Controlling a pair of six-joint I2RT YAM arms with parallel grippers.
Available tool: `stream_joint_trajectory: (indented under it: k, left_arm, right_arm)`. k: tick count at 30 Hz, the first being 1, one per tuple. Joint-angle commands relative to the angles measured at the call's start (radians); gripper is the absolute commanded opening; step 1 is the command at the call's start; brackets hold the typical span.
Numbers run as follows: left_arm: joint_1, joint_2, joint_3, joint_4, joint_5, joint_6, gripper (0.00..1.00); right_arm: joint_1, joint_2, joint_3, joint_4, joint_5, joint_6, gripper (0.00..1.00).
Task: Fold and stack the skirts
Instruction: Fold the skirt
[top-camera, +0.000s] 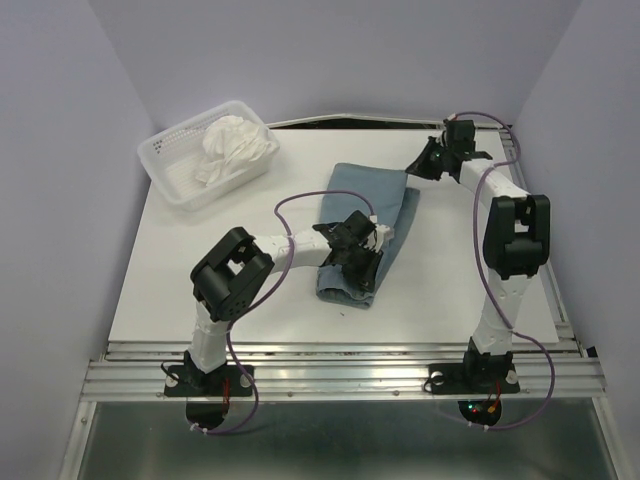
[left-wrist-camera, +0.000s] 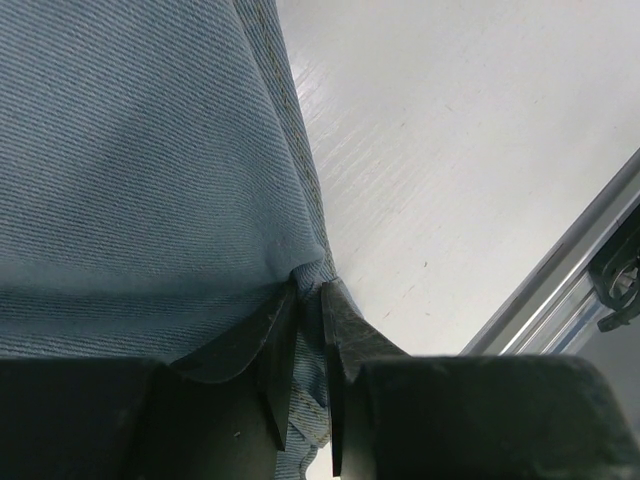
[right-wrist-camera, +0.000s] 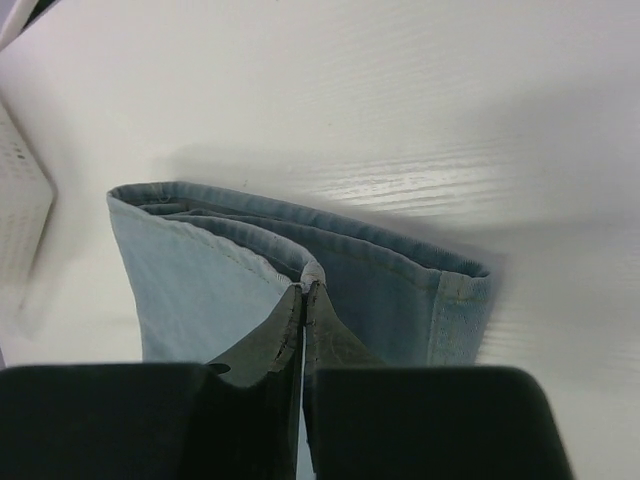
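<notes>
The left gripper (left-wrist-camera: 310, 290) pinches the hem of the blue-grey skirt (top-camera: 365, 195) at its near end, the jaws narrow with cloth between them. The skirt lies folded mid-table (top-camera: 200, 240). Towards the far right corner, the right gripper (right-wrist-camera: 305, 285) is closed tight on a thin fold edge; how many layers it holds is hidden. At the far left corner, the white skirt (top-camera: 235, 145) sits bunched in a basket (top-camera: 160, 170), its ruffles indistinct.

Blue-grey skirt (left-wrist-camera: 150, 150) matt twill cloth; table (left-wrist-camera: 430, 150) smooth.
</notes>
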Motion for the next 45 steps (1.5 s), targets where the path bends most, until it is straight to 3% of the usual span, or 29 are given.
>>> stream_joint_trajectory:
  k: [1, 9, 17, 22, 26, 27, 29, 30, 32, 33, 37, 41, 43, 45]
  left_arm:
    - [-0.026, 0.018, -0.047, -0.050, -0.069, 0.016, 0.27]
    - [-0.031, 0.030, -0.038, -0.053, -0.079, 0.012, 0.25]
    - [-0.032, 0.037, -0.022, -0.069, -0.086, 0.021, 0.25]
    - [-0.035, -0.045, -0.037, -0.067, -0.109, 0.047, 0.37]
    - [-0.040, -0.100, -0.070, -0.127, -0.157, 0.094, 0.45]
    - [-0.040, -0.125, -0.073, -0.141, -0.161, 0.125, 0.50]
    - [-0.041, -0.169, -0.067, -0.175, -0.186, 0.163, 0.54]
    - [-0.041, -0.195, -0.065, -0.175, -0.198, 0.195, 0.54]
    - [-0.041, -0.269, -0.058, -0.152, -0.226, 0.217, 0.64]
    - [-0.041, -0.288, -0.047, -0.146, -0.230, 0.228, 0.70]
    - [-0.041, -0.303, 0.080, -0.181, -0.230, 0.285, 0.70]
    - [-0.040, -0.289, 0.229, -0.123, -0.328, 0.412, 0.72]
    - [-0.037, -0.205, 0.324, -0.125, -0.364, 0.437, 0.72]
    - [-0.015, -0.062, 0.528, -0.196, -0.366, 0.426, 0.70]
  right_arm:
    - [-0.032, 0.003, -0.009, -0.033, 0.076, -0.059, 0.01]
    - [-0.052, -0.018, -0.061, -0.056, 0.131, -0.064, 0.01]
    - [-0.052, -0.064, -0.059, -0.105, 0.017, -0.092, 0.01]
    - [-0.061, -0.012, -0.049, -0.113, 0.100, -0.150, 0.01]
    - [-0.061, 0.048, -0.007, -0.139, 0.073, -0.170, 0.01]
    - [-0.061, 0.060, 0.011, -0.151, 0.030, -0.170, 0.18]
    - [-0.061, 0.069, 0.045, -0.171, 0.004, -0.158, 0.39]
    - [-0.070, 0.062, 0.048, -0.171, -0.001, -0.149, 0.55]
    - [-0.070, 0.031, 0.056, -0.168, -0.025, -0.156, 0.65]
    - [-0.079, 0.020, 0.063, -0.168, -0.033, -0.158, 0.66]
    - [-0.150, -0.041, 0.065, -0.175, -0.108, -0.162, 0.65]
    - [-0.223, -0.121, -0.004, -0.211, -0.153, -0.182, 0.52]
    - [-0.233, -0.147, -0.081, -0.214, -0.188, -0.187, 0.46]
    - [-0.233, -0.174, -0.134, -0.211, -0.249, -0.191, 0.41]
